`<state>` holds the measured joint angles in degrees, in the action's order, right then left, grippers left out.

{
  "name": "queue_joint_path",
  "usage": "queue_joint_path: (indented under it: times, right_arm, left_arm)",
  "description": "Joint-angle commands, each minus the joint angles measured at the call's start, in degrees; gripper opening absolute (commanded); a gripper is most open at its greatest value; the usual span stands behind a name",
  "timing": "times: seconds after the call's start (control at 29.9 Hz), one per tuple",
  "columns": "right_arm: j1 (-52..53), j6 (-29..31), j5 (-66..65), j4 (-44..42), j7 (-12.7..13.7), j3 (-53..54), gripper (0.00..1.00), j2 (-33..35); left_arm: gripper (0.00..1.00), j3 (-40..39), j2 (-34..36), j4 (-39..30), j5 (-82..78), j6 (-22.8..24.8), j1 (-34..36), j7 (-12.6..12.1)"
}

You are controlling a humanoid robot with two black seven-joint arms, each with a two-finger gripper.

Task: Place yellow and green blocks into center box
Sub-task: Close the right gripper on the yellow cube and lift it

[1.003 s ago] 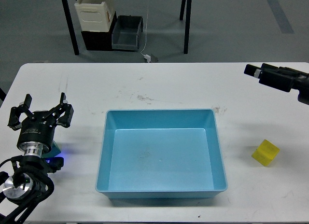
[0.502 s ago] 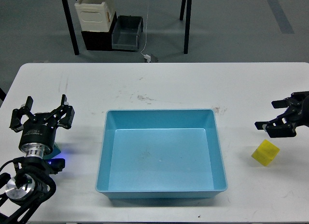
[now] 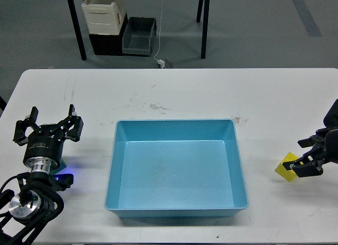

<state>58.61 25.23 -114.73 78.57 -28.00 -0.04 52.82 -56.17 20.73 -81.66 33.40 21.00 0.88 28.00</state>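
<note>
The blue center box (image 3: 176,209) sits empty in the middle of the white table. The yellow block (image 3: 285,167) lies to its right, near the table's right edge. My right gripper (image 3: 305,156) is open and low right at the block, covering its right side; one finger (image 3: 306,142) is above it and one reaches across its middle. My left gripper (image 3: 48,126) is open, fingers spread, at the table's left side. A green sliver (image 3: 62,162) that may be the green block shows under the left wrist, mostly hidden.
The table's front edge runs close below the box. Beyond the far edge, on the floor, stand a cream crate (image 3: 104,12), a grey bin (image 3: 139,36), two black legs and a hanging white cable (image 3: 160,39).
My right gripper has come down from the far right of the table to the yellow block and now partly covers it. My left gripper has sunk slightly. The blocks and box have not moved.
</note>
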Motion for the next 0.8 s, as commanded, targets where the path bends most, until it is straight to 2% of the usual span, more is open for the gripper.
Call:
queue_joint_path:
  times: [0.0,0.37,0.53,0.67,0.77]
  right_arm:
    - [0.19,0.08,-0.66,-0.52,0.0,-2.07,0.91,-0.87]
    - [0.02,0.08,-2.16,-5.0,0.0,-2.51,0.91,-3.77]
    - [-0.07,0.08,-2.08,-7.46,0.0,-2.77,0.81,-6.93]
    - [-0.16,0.08,-2.07,-7.64,0.0,-2.77,0.61,-7.99]
    - [-0.25,0.69,-2.08,-7.55,0.0,-2.86,0.36,-7.99]
  left_arm:
    - [1.0,0.0,0.01,0.01,0.0,0.01,0.0,0.0]
    - [1.0,0.0,-0.08,0.98,0.0,0.18,-0.18,0.0]
    - [1.0,-0.08,-0.08,1.07,0.0,0.18,-0.09,0.0]
    - [1.0,-0.08,-0.08,1.15,0.0,0.18,-0.09,0.0]
    - [1.0,-0.08,-0.08,1.59,0.0,0.36,-0.09,0.0]
